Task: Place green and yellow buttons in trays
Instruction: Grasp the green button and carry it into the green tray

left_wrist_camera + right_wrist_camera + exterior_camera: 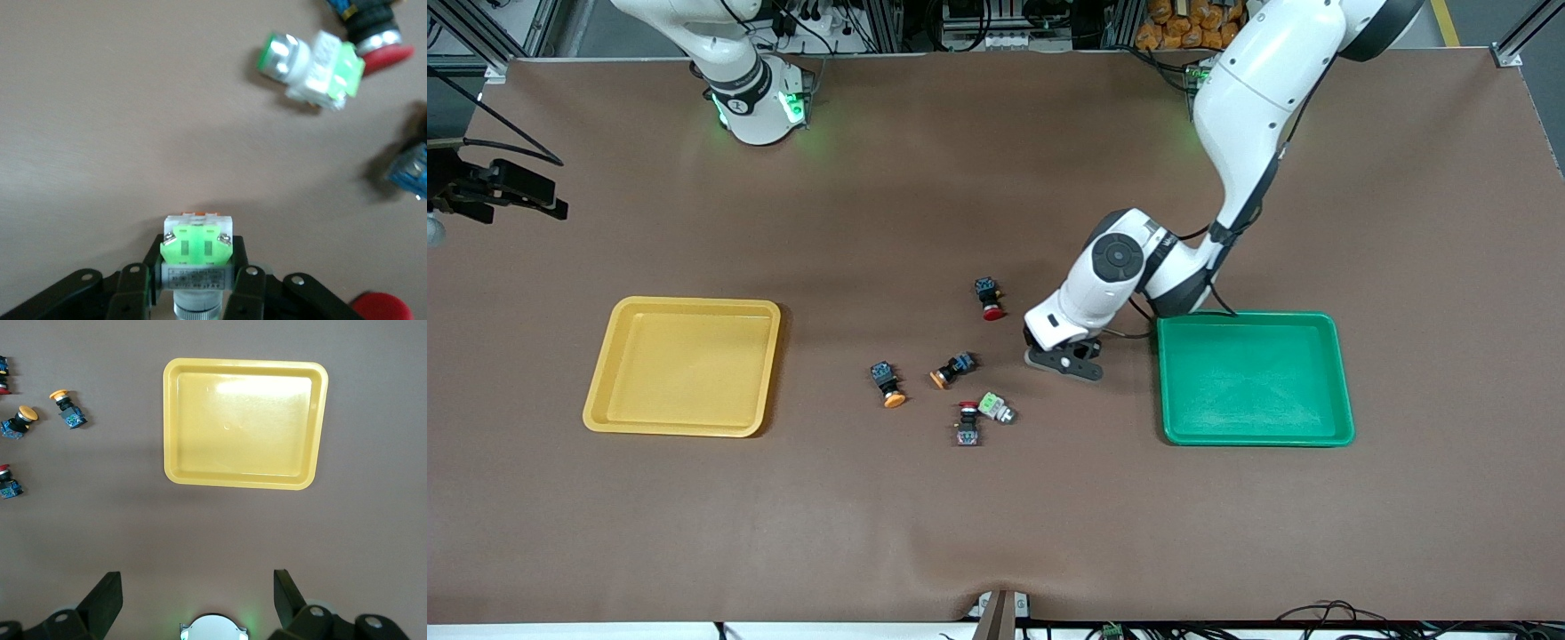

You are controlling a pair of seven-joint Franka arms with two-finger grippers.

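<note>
My left gripper (197, 275) is shut on a light-grey button with a green face (197, 248), low over the table beside the green tray (1254, 378). In the front view the left gripper (1064, 359) hides that button. A second green button (996, 407) (310, 63) lies on its side on the table. Two yellow-capped buttons (889, 384) (951, 369) lie between the trays, toward the yellow tray (680, 364) (243, 427). My right gripper (195, 578) hangs open and empty high over the table, near the right arm's base.
Two red-capped black switches lie among the buttons: one (989, 298) farther from the front camera, one (967, 425) touching the loose green button. Both trays hold nothing. Brown mat covers the table, with a straight front edge.
</note>
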